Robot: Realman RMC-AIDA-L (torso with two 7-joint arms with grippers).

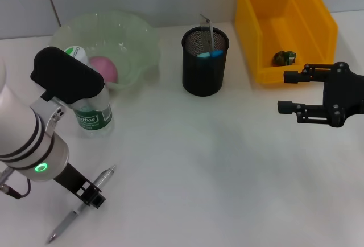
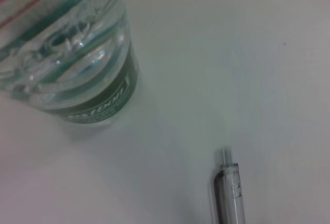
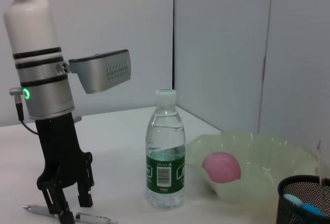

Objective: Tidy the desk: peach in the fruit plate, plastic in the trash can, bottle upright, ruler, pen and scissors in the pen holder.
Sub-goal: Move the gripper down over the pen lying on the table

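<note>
The left hand [image 1: 91, 193] stands low over the pen [image 1: 82, 203] on the bench [image 1: 216, 161], its fingers [image 3: 85, 195] a little apart on either side of the barrel and not yet closed on it. If they close off the middle, I think the thin pen may roll or slip away. The upright bottle [image 1: 91, 107] is near, so a wide lift could knock it over. The right hand [image 1: 290, 92] waits open and empty beside the yellow bin [image 1: 318, 25].

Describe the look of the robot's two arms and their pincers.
The left arm is a white cylinder with black bands, a glowing green ring light, a thin dark cable and a grey camera box; its left pincer is black. The right pincer is black, with two straight fingers.
</note>
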